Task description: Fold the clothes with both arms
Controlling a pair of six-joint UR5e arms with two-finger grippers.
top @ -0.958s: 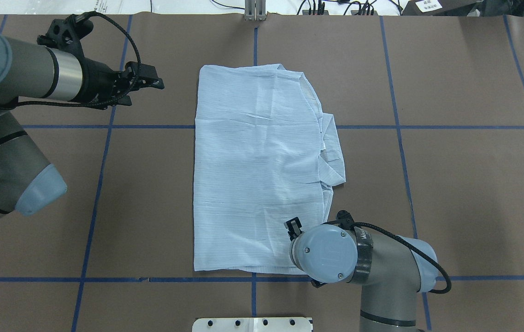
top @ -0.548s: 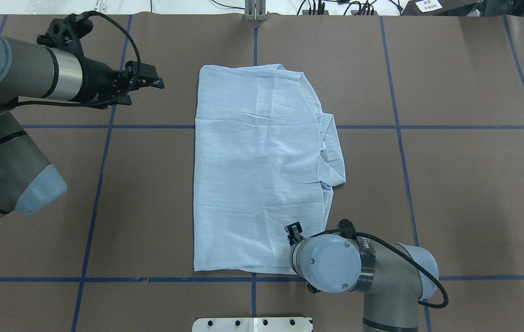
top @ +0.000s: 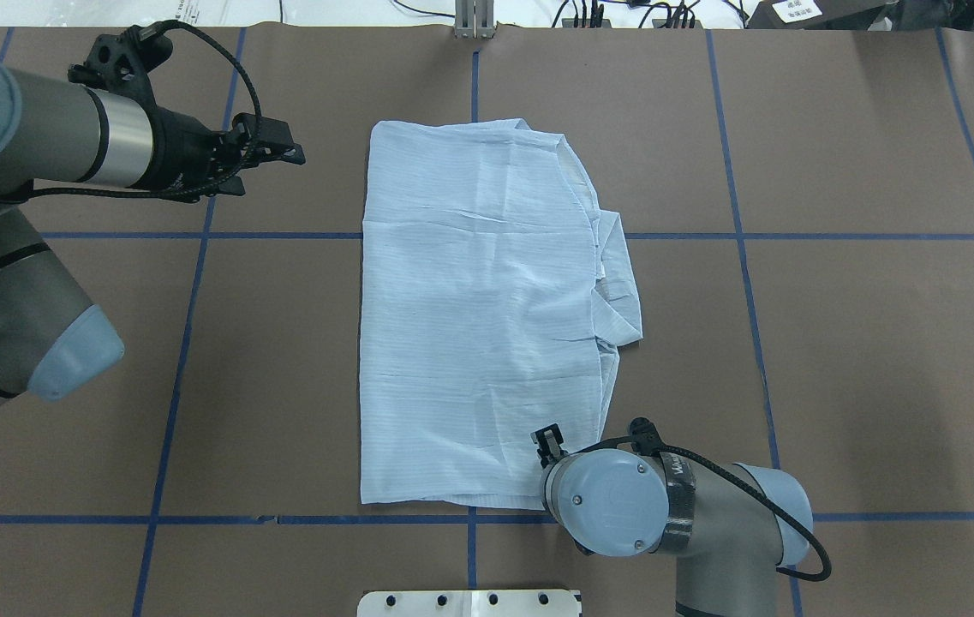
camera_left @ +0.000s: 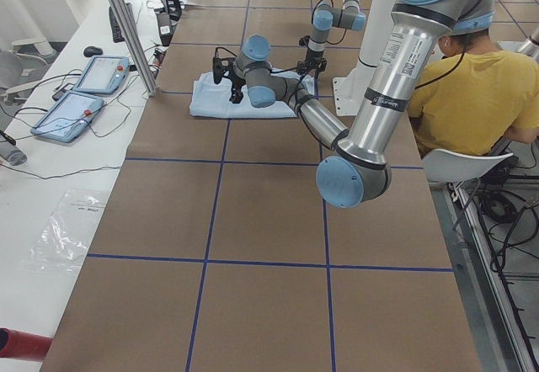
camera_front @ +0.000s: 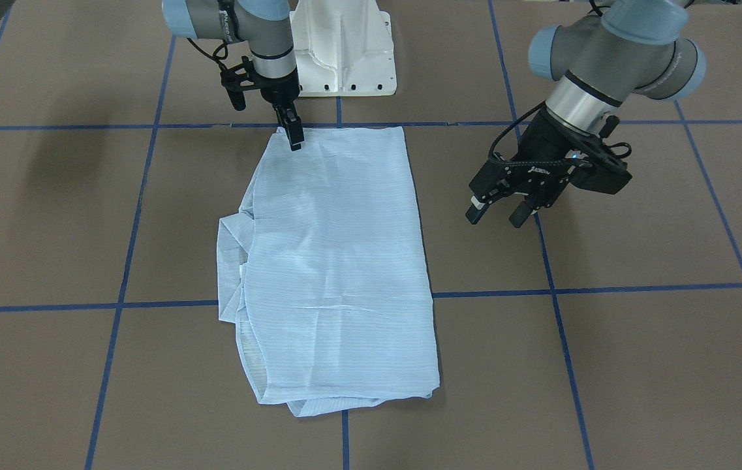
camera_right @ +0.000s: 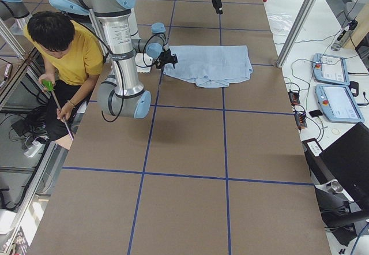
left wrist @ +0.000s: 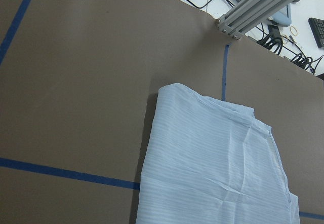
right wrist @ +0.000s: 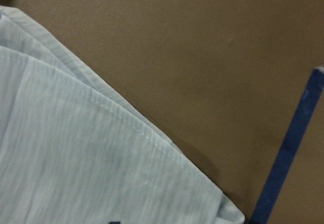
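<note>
Shirt [top: 478, 326]: thin matt cloth, finely striped and crinkled, hem stitched, soft creases. Table cover [top: 863, 360]: brown paper-like sheet, matt, faintly grainy, crossed by smooth blue tape lines [top: 838, 236]. Left arm [top: 41, 146]: dull grey metal tube with one bright polished band, pale-blue caps [top: 80, 351] smooth and plastic-looking; pedestal [camera_front: 344, 52] white, smooth, semi-gloss.

Left gripper [camera_front: 494, 217] is hovering over bare table [camera_front: 638, 215], with open room all around it and only the folded shirt [camera_front: 338, 261] lying ahead of its fingertips, a strip of table between. Right gripper [camera_front: 293, 140] is pointing down at the shirt's corner, the white pedestal base [camera_front: 344, 59] standing close behind it, bare table stretching away on its outer side.
</note>
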